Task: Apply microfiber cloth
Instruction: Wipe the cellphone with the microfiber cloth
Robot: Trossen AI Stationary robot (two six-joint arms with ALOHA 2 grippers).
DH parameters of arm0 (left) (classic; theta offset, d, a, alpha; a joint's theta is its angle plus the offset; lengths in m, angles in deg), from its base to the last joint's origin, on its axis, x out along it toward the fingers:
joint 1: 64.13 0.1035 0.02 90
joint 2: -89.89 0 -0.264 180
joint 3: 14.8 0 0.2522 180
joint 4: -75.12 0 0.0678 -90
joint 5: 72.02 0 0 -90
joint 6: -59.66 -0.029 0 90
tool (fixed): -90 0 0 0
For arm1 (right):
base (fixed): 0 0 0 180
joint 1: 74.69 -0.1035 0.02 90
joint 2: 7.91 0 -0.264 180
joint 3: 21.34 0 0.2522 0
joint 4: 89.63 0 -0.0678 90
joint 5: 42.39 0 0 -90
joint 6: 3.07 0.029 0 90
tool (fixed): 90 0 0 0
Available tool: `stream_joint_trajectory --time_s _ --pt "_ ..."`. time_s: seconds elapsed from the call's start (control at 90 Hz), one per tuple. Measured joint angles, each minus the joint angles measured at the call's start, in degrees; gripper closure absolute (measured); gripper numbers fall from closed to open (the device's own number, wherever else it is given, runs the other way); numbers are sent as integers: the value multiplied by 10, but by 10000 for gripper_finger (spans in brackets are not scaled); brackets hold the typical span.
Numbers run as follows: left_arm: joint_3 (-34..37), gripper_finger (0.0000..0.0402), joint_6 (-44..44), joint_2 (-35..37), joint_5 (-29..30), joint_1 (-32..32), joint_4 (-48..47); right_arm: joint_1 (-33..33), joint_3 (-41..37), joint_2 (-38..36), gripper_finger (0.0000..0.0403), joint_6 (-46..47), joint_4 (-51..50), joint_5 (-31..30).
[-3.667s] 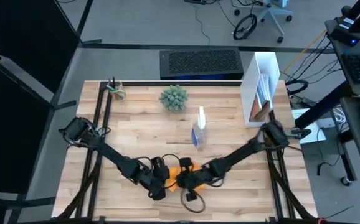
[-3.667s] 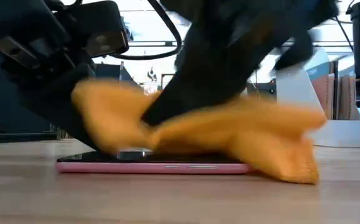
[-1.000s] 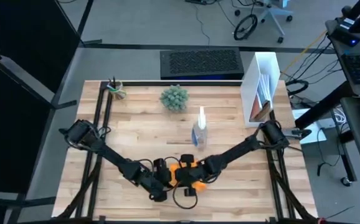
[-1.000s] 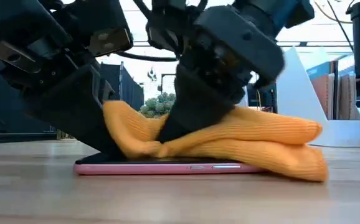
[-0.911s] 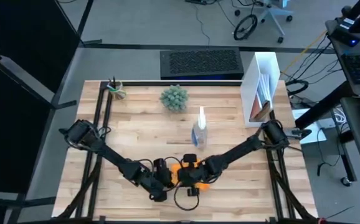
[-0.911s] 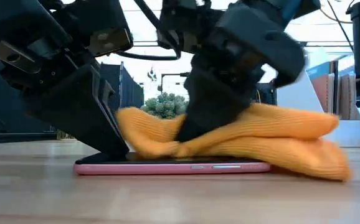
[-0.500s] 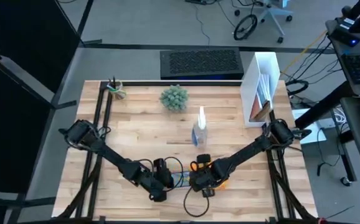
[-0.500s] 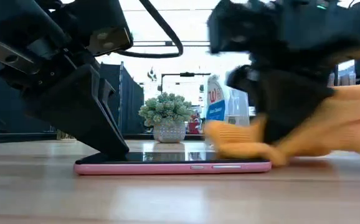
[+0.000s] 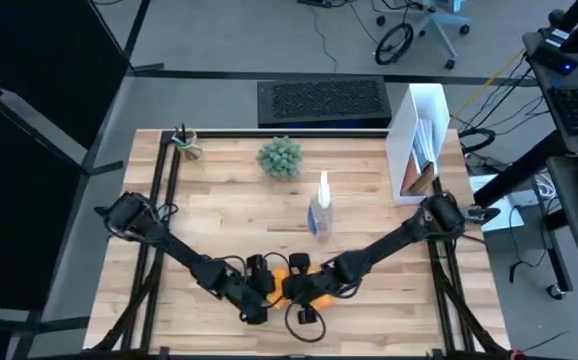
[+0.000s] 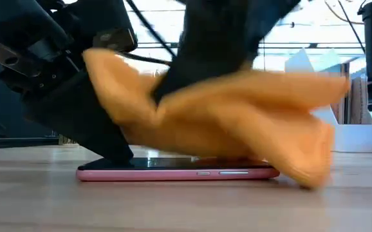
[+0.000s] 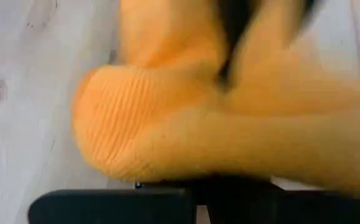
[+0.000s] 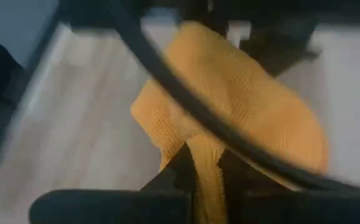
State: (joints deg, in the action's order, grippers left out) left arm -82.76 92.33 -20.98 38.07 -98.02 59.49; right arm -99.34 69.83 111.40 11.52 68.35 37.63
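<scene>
Right gripper [image 12: 203, 163], jaws clamped on the microfiber cloth [image 10: 224, 125], holds it over the smartphone [image 10: 179, 171] near the tabletop's front edge. Left gripper [image 9: 254, 290] presses the smartphone's end; its jaw state cannot be told.

Microfiber cloth [image 12: 248, 118] ribbed knit, matt; table [image 9: 229, 215] pale wood planks.

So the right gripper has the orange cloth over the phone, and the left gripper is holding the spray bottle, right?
Not quite. The spray bottle stands alone mid-table, untouched, as the high view shows. The left gripper is down at one end of the phone, pressing on it in the low view. The rest holds: the right gripper is shut on the orange cloth, over the phone.
</scene>
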Motion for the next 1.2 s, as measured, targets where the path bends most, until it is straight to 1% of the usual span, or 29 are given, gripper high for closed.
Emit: stream_joint_trajectory --time_s 0.156,0.233,0.5,0.611,0.767,0.822,0.922,1.0,1.089,1.2 --pt "0 402 0 0 0 0 1 -1 5 19 394 14 -28 17" --pt "0 402 0 0 0 0 1 -9 7 18 394 23 -69 15" --pt "0 402 -1 0 0 -3 2 -42 7 -7 394 43 -225 17" --pt "0 402 -1 0 0 -3 2 -51 6 -17 394 52 -270 18" --pt "0 402 -1 0 0 -3 2 -57 -1 -45 394 71 -335 40" --pt "0 402 -1 0 0 -3 2 -58 -5 -60 394 72 -355 28" --pt "0 402 -1 0 0 -3 2 -52 0 -93 394 72 -334 -28" --pt "0 402 -1 0 0 -3 2 -43 0 -100 394 62 -290 -63" --pt "0 402 -1 0 0 -3 3 -28 -2 -89 394 39 -214 -67" --pt "0 402 -1 0 0 -3 3 -12 -2 -68 394 8 -123 -51"
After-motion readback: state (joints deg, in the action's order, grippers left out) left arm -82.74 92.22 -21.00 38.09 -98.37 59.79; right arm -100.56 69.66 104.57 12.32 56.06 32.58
